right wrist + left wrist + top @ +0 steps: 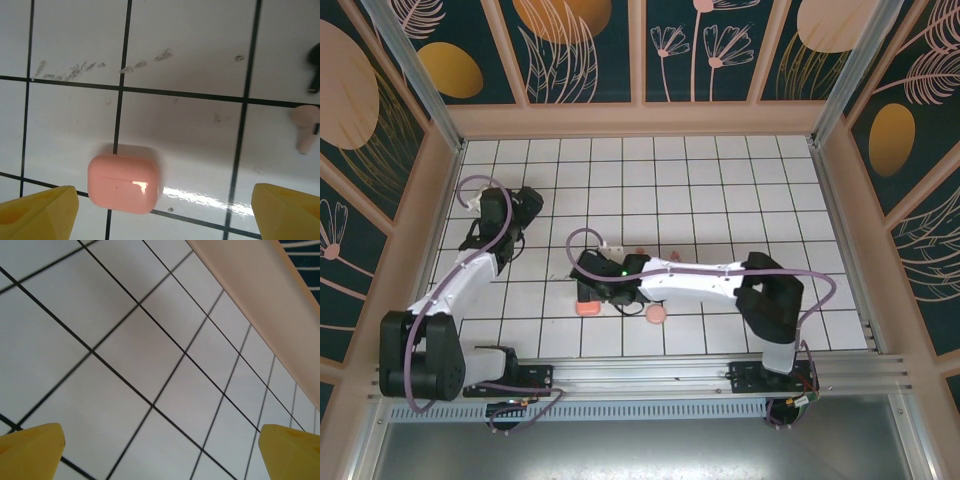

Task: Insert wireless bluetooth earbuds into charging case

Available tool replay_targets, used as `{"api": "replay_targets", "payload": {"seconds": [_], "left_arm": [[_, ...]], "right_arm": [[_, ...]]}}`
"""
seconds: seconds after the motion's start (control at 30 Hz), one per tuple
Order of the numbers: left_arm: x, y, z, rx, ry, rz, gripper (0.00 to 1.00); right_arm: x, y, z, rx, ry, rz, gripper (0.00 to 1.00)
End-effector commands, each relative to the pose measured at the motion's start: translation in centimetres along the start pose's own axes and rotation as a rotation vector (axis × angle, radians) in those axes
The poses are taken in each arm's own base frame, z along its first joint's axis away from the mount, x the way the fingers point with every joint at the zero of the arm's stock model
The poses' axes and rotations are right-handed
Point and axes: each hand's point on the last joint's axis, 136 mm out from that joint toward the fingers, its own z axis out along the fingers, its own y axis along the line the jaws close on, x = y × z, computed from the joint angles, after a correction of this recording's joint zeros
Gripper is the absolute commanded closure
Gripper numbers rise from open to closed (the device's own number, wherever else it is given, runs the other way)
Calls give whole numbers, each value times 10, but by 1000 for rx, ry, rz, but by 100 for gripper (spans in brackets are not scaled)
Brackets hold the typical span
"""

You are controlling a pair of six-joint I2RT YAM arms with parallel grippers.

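A closed pink charging case [124, 183] lies flat on the white tiles, between my right gripper's yellow fingertips [37, 212] and nearer the left one. My right gripper [162, 210] is open and hovers over the case without touching it. At the right edge of the right wrist view lie a pale pink earbud [305, 127] and part of a black earbud [315, 65]. From above, the right gripper [592, 282] sits just behind the case [588, 308]. My left gripper [162, 450] is open over bare tiles, seen from above at the far left [520, 207].
A second pink rounded object [657, 314] lies right of the case, under the right arm's forearm. A pale wall strip [250, 285] runs close by the left gripper. Grey scuff marks [100, 67] streak the tile beyond the case.
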Motion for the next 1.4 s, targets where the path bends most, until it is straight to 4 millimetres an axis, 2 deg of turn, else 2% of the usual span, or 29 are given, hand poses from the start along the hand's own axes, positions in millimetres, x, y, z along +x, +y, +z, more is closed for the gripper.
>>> {"api": "replay_targets", "payload": {"seconds": [0.0, 0.13, 0.3, 0.6, 0.87, 1.37], "left_arm": [[-16, 10, 11, -56, -27, -49, 1], [-17, 20, 23, -81, -11, -74, 1], [-14, 30, 28, -91, -2, -90, 1], [-21, 28, 20, -75, -28, -72, 1], [-31, 21, 9, -56, -63, -58, 1], [-36, 19, 0, -43, -91, -47, 1]], "right_arm": [[10, 15, 4, 12, 49, -25, 10], [19, 26, 16, 42, 74, -33, 9], [23, 29, 28, 94, 89, -35, 7], [29, 25, 44, 150, 110, -43, 8], [29, 32, 56, 150, 112, -35, 9], [40, 21, 72, 202, 132, -27, 19]]}}
